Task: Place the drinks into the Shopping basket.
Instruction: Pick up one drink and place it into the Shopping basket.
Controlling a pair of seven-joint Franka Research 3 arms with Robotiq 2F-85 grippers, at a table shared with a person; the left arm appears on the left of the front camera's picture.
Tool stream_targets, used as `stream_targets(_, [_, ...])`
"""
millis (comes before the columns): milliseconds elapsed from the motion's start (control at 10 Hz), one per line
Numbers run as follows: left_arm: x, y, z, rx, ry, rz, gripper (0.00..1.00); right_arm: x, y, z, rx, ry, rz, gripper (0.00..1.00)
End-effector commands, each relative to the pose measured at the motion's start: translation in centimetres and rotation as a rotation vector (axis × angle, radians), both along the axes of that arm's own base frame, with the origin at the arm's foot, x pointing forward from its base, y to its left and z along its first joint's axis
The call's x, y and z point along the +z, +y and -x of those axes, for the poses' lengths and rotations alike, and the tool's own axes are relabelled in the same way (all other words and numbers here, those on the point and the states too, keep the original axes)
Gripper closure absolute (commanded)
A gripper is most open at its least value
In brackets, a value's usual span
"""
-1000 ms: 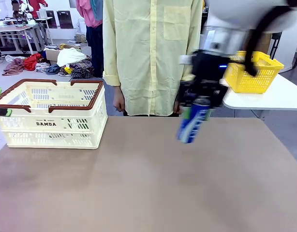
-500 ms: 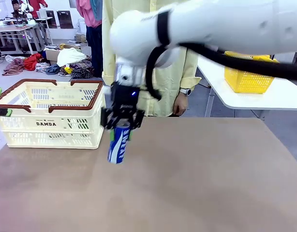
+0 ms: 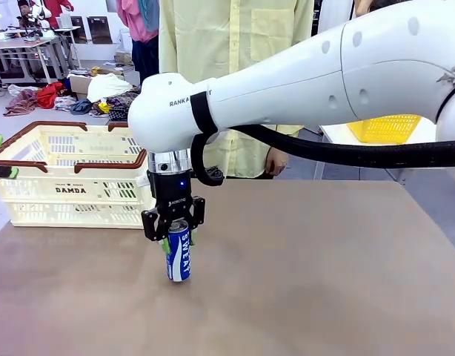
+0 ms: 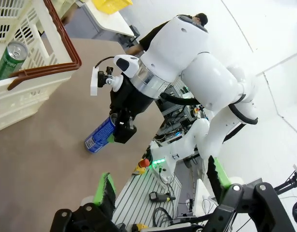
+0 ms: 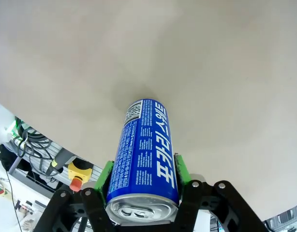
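A: From the front, where's the blue can (image 3: 178,254)?

B: Upright over the brown table (image 3: 324,282), just in front of the cream basket (image 3: 79,174). The right gripper (image 3: 173,228) has clamped it by the top end. Whether its bottom touches the table, I can't tell. A person in a yellow shirt (image 3: 227,74) stands at the far side.

A: And the left wrist camera?

B: The left gripper (image 4: 160,186) has its green fingers (image 4: 106,186) spread wide, with nothing between them. Beyond, the right gripper (image 4: 120,131) grips the blue can (image 4: 99,135). A green can (image 4: 8,59) lies inside the basket (image 4: 42,72).

A: The right wrist camera?

B: The right gripper (image 5: 142,176) presses its green pads (image 5: 181,169) on both sides of the blue can (image 5: 143,145), near the silver top, the table (image 5: 211,72) below.
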State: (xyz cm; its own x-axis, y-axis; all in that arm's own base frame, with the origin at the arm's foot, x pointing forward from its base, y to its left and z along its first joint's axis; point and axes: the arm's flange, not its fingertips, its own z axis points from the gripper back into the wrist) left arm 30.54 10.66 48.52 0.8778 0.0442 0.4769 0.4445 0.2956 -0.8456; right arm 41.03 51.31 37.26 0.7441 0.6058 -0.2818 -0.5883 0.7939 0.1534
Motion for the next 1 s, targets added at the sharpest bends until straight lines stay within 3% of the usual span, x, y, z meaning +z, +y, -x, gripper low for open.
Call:
stream_targets(0, [0.1, 0.0, 0.0, 0.001, -0.02, 0.022, 0.0, 0.9, -0.8, 0.9, -0.004, -0.059, -0.02, 1.0])
stream_targets(500, [0.1, 0.0, 0.0, 0.001, -0.02, 0.022, 0.0, -0.1, -1.7, 1.7, 0.039, -0.097, 0.03, 1.0])
stream_targets(600, [0.1, 0.0, 0.0, 0.001, -0.02, 0.022, 0.0, -0.3, -1.7, 1.9, 0.042, -0.098, 0.033, 0.44])
stream_targets(700, [0.1, 0.0, 0.0, 0.001, -0.02, 0.022, 0.0, -0.3, -1.7, 2.1, 0.049, -0.101, 0.035, 0.0])
stream_targets(900, [0.1, 0.0, 0.0, 0.001, -0.02, 0.022, 0.0, -0.3, -1.7, 2.2, 0.05, -0.106, 0.041, 0.0])
